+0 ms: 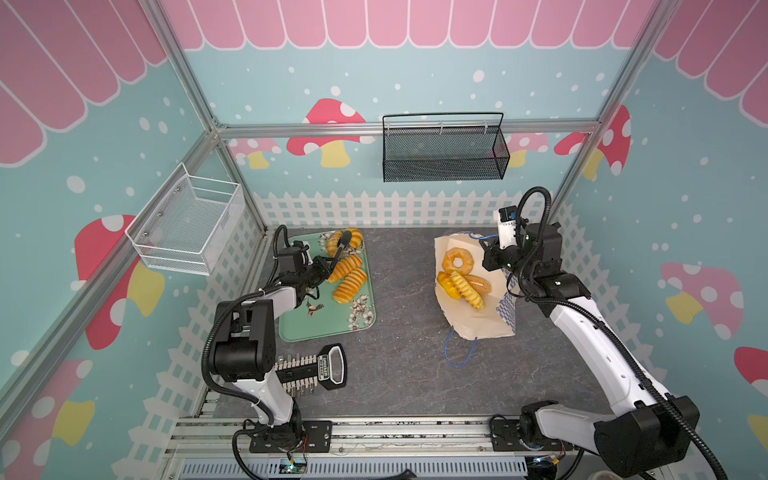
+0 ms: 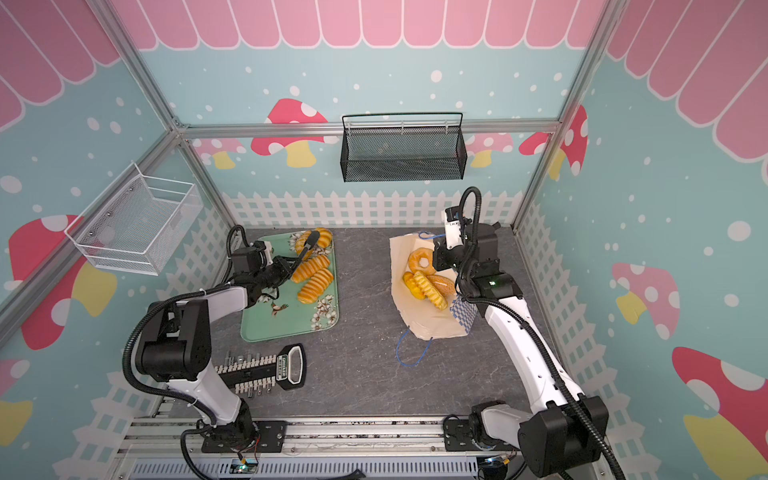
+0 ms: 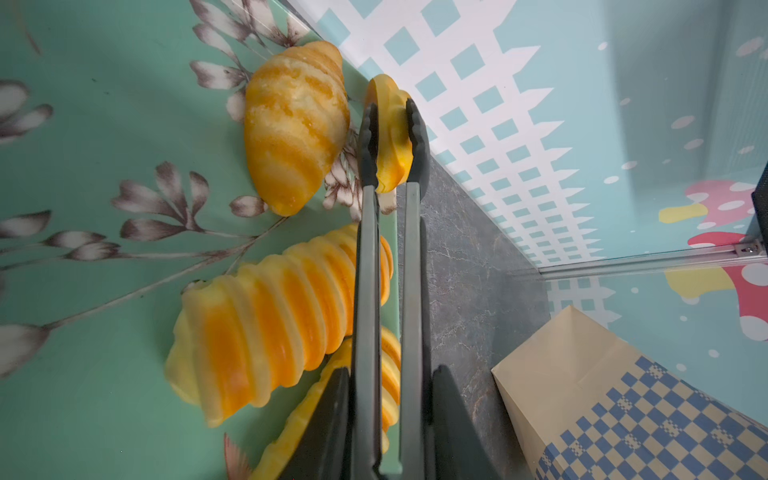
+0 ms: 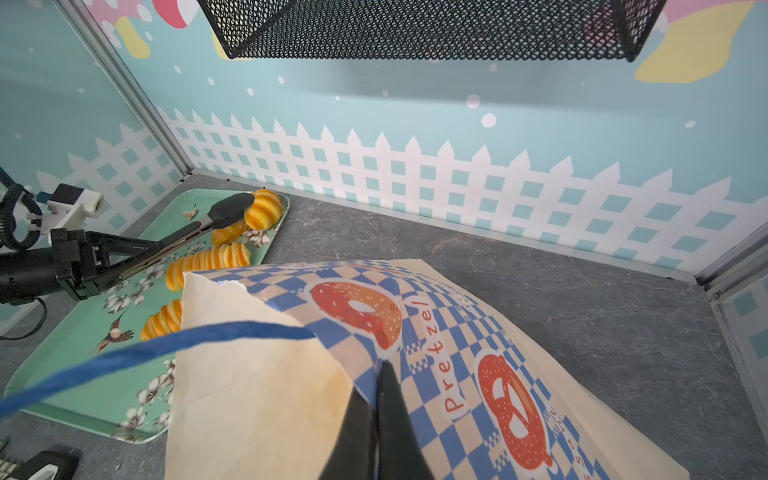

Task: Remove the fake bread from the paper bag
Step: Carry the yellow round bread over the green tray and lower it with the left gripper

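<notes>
Fingers (image 3: 324, 428) of left gripper (image 3: 390, 374): squeezed onto black tongs (image 3: 368, 270), tong tips clamped on a small orange pastry (image 3: 392, 137) at the far corner of the green floral tray (image 3: 104, 124).
Fingers (image 4: 401, 428) of right gripper (image 4: 380, 374): pressed together on the wall of the paper bag (image 4: 257, 395) near its rim, holding the mouth agape.
Done: croissant (image 1: 334, 243), upper ribbed loaf (image 1: 345, 268) and lower ribbed loaf (image 1: 350, 286) lying on the tray.
Left in bag: ring doughnut (image 1: 457, 260), bagged ribbed loaf (image 1: 467, 289), brown bun (image 1: 480, 284), one more orange piece (image 1: 446, 284) half under that loaf. Roughly halfway, by judgement.
Bag pose: on its side on the grey tabletop (image 1: 407, 365), well apart from the tray. Checkered base toward the right arm, mouth toward the tray and upward. Long axis probably across the table.
Held pastry axis: in line with the tongs, edge-on in the left wrist view.
</notes>
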